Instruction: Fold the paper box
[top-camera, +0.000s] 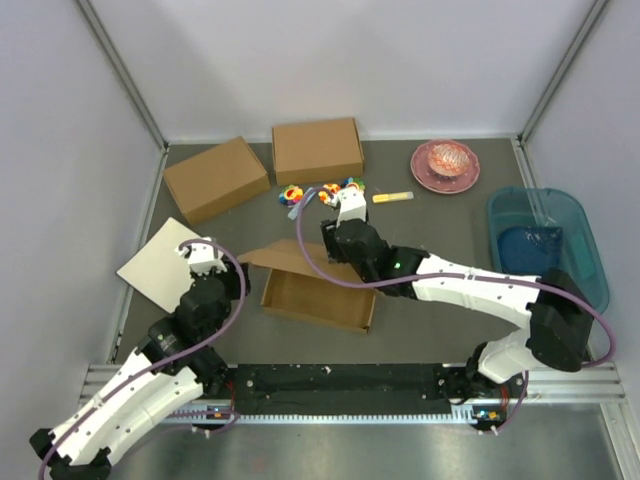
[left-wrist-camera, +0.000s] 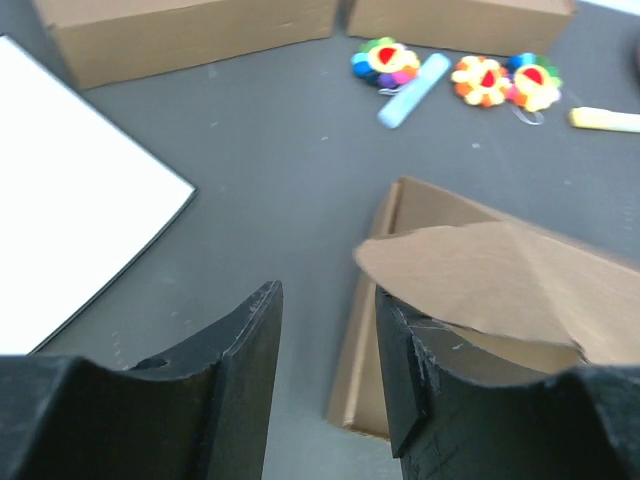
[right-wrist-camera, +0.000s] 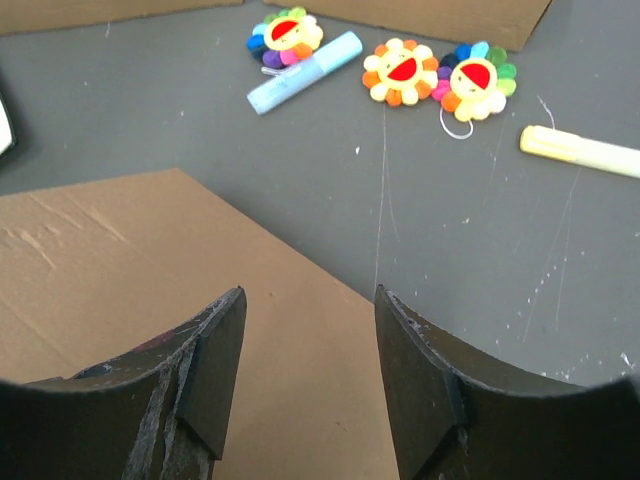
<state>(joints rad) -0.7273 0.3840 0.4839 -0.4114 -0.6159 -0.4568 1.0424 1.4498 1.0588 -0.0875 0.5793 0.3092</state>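
Observation:
The paper box (top-camera: 318, 297) lies at the table's middle as a shallow brown tray with walls up and its lid panel (top-camera: 285, 256) raised behind it. My left gripper (top-camera: 204, 256) is open and empty, just left of the box. In the left wrist view the gripper (left-wrist-camera: 327, 300) hovers over the table with the box's left wall (left-wrist-camera: 372, 330) and a rounded flap (left-wrist-camera: 470, 275) to its right. My right gripper (top-camera: 348, 205) is open and empty behind the box. In the right wrist view the gripper (right-wrist-camera: 310, 300) hangs above the lid panel (right-wrist-camera: 150, 270).
Two formed brown boxes (top-camera: 216, 178) (top-camera: 317, 150) stand at the back. An off-white board (top-camera: 158, 262) lies left. Flower toys (top-camera: 292, 193), a blue tube (right-wrist-camera: 305, 72) and a yellow marker (top-camera: 393, 197) lie behind the box. A pink plate (top-camera: 445, 165) and blue tub (top-camera: 548, 245) are right.

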